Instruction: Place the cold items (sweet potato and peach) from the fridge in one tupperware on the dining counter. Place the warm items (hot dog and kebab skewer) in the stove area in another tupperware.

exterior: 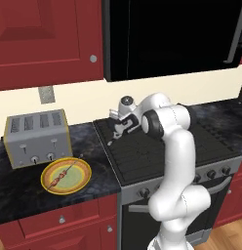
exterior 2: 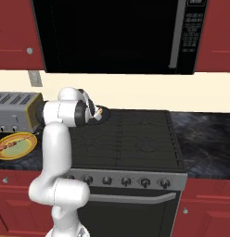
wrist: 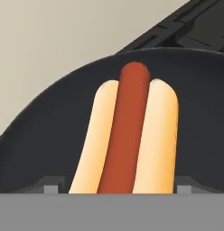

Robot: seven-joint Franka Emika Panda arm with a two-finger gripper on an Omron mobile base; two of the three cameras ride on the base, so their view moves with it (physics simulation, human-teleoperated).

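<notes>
Hot dog lies in a dark pan at the stove's back left corner, and the gripper straddles it, fingers spread to either side, so pickup is the step in hand; closing and lifting should follow. Both base views show the kebab skewer on its yellow plate by the toaster.

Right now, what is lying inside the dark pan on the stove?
Inside the pan lies a hot dog, a red sausage in a pale bun. Its near end runs out of the hand view, and the pan floor beneath it is covered.
</notes>
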